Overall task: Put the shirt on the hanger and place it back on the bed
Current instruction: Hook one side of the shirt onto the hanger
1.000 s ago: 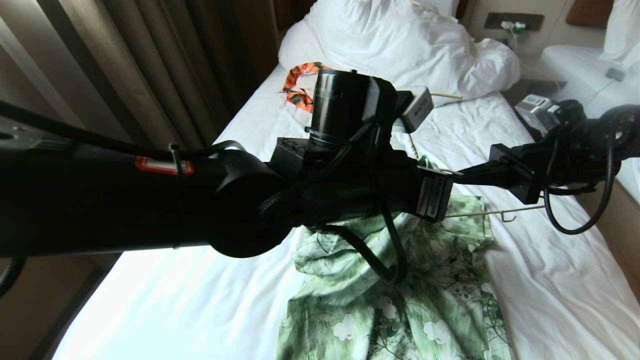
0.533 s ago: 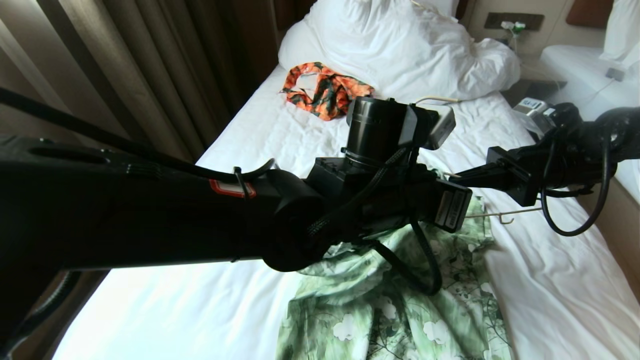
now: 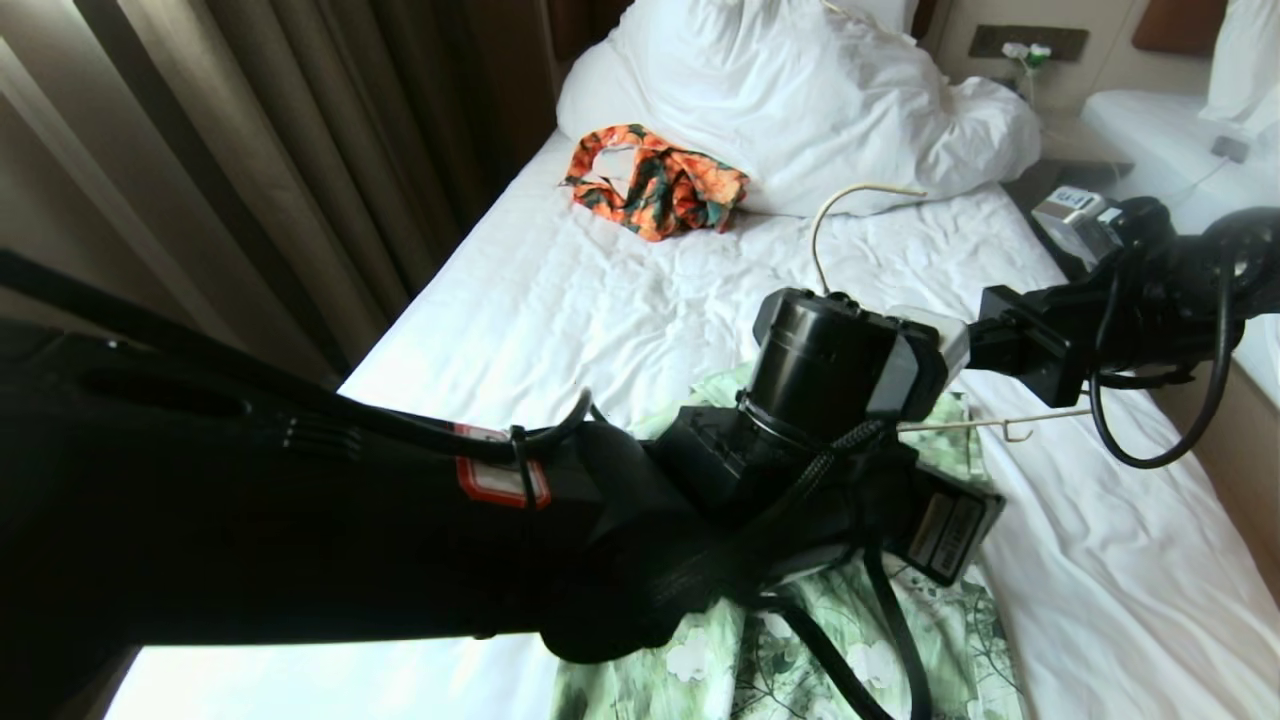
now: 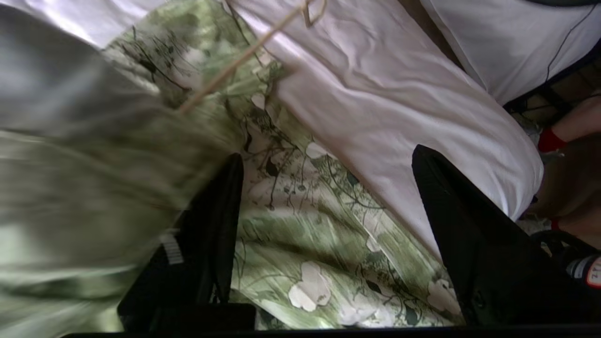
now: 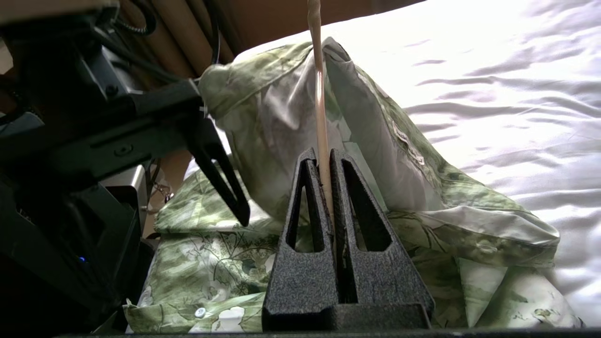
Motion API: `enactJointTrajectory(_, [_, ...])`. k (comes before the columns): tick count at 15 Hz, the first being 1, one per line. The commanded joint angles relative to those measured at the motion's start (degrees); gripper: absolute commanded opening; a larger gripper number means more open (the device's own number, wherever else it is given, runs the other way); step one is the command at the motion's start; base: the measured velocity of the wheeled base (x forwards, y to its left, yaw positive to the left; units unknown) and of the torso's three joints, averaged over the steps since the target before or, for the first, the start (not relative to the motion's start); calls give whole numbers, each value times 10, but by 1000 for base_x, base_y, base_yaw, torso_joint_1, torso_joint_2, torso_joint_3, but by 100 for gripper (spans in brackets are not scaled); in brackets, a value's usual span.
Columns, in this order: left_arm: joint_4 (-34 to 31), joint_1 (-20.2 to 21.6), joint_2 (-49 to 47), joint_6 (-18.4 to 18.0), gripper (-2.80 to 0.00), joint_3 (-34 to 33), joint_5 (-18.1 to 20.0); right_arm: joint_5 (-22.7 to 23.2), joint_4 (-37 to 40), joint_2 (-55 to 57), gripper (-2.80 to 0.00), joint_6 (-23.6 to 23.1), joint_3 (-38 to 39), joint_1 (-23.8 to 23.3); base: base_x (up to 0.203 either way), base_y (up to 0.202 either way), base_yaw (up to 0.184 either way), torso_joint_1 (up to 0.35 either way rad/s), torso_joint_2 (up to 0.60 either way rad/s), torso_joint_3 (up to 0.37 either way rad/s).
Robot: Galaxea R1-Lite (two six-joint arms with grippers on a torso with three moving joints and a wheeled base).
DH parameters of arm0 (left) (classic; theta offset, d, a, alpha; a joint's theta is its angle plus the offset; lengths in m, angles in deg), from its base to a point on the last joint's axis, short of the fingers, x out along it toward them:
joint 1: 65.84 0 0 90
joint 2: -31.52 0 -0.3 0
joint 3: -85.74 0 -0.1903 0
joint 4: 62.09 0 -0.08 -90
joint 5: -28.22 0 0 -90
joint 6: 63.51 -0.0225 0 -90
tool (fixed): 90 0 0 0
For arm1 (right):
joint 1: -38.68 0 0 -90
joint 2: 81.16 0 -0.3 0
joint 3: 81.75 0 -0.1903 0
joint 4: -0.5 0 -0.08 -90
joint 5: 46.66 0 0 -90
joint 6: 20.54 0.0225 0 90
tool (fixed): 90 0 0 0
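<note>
While our right gripper (image 5: 326, 157) pinches the hanger (image 5: 320, 108) wire between closed fingers, holding it up over the middle of the bed (image 3: 560, 300), the shirt (image 5: 291, 112) drapes from that wire and spreads down toward the bed's foot edge. Our left gripper (image 4: 324, 164) hangs over the shirt's printed cloth with fingers spread wide and nothing between them. An orange garment (image 3: 655, 190) lies near the duvet (image 3: 800, 100) at the head end.
</note>
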State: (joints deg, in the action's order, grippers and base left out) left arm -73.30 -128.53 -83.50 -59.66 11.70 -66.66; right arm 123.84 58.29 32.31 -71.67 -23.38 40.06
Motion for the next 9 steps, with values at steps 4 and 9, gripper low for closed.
enactJointTrajectory(4, [55, -10, 1, 15, 0, -83, -11, 5, 2, -7, -280, -3, 2, -6, 0, 0, 0, 0, 0, 0])
enactJointTrajectory(9, [90, -7, 39, 14, -280, -134, -35, 4, -1, 4, -280, -5, 23, 2, 0, 0, 0, 0, 0, 0])
